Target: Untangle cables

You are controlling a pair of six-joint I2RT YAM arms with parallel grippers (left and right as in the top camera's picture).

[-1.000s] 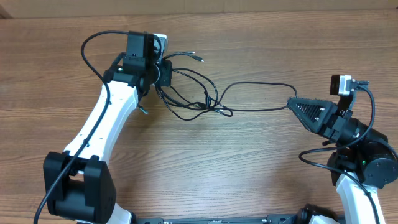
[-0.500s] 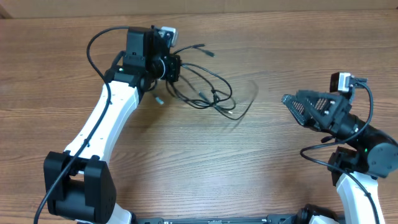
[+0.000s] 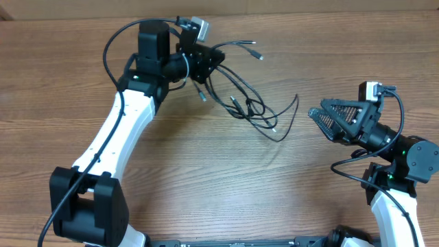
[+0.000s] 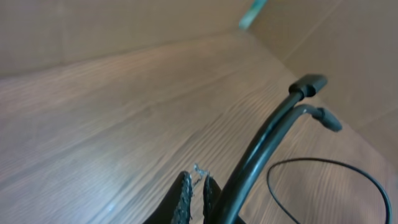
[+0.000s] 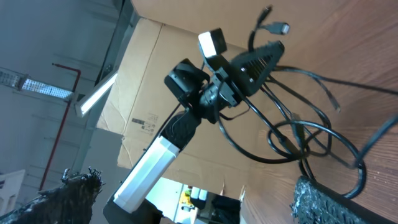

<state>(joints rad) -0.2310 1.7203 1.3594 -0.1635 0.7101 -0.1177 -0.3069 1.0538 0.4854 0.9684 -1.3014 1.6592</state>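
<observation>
The cables (image 3: 236,88) are thin black cords in a loose tangled bunch, hanging from my left gripper (image 3: 209,60) near the table's far edge and trailing down to the right. The left gripper is shut on the bunch. In the left wrist view its fingertips (image 4: 197,186) are almost together, and a black cable (image 4: 261,143) runs up close beside the right finger to plug ends. My right gripper (image 3: 317,108) stands wide open to the right of the cables, apart from them, with nothing between its fingers (image 5: 336,202). The right wrist view shows the bunch of cables (image 5: 298,134) dangling under the left gripper.
The wooden table (image 3: 206,178) spreads below the arms. A cardboard wall (image 3: 309,8) lines the far edge, just behind the left gripper. One loose cable end (image 3: 296,97) curls up close to the right gripper.
The right gripper opened and let go of the stretched cable end, which sprang back to the bunch. The left gripper carried the cables up and to the right, toward the far edge.
</observation>
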